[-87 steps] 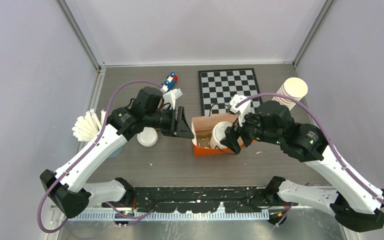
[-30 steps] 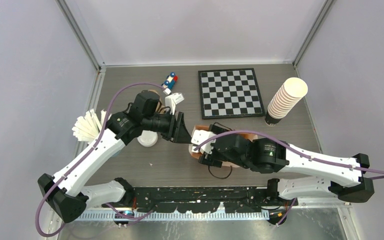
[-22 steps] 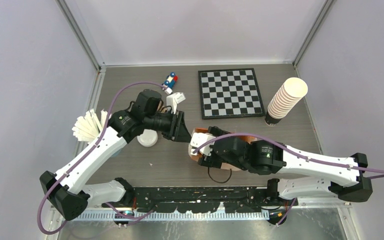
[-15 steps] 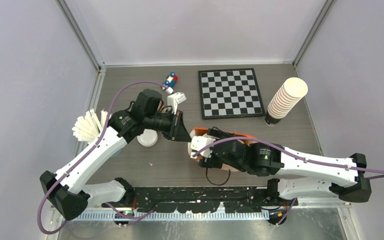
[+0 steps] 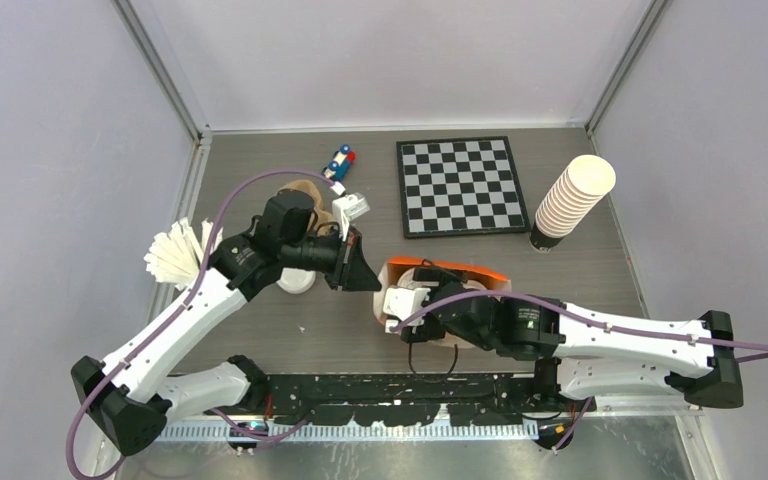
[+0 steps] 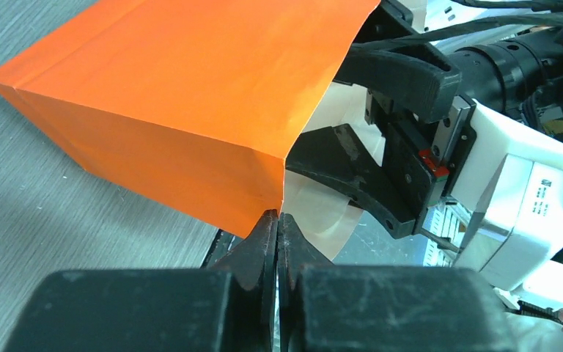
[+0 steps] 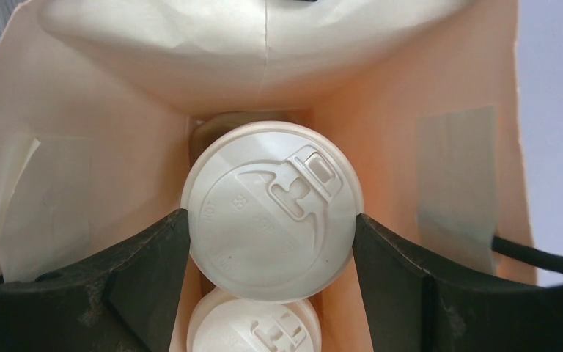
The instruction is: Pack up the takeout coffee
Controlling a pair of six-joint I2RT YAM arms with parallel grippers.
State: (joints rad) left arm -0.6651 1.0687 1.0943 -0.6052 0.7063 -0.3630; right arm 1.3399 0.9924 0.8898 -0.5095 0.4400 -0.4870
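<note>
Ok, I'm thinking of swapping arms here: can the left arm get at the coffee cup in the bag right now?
Probably not. The left tool is shut on the rim of the orange bag, and the right tool fills the bag's mouth, gripping the coffee cup.

The bag (image 5: 460,268) is mid-table, on the near side of the chessboard (image 5: 458,185), with the stack of cups (image 5: 570,200) farther back on the right. The coffee cup (image 7: 271,202) is inside the bag, gripped between the fingers of the right gripper (image 7: 270,246). The left gripper (image 6: 277,224) pinches the bag's left edge.
</note>
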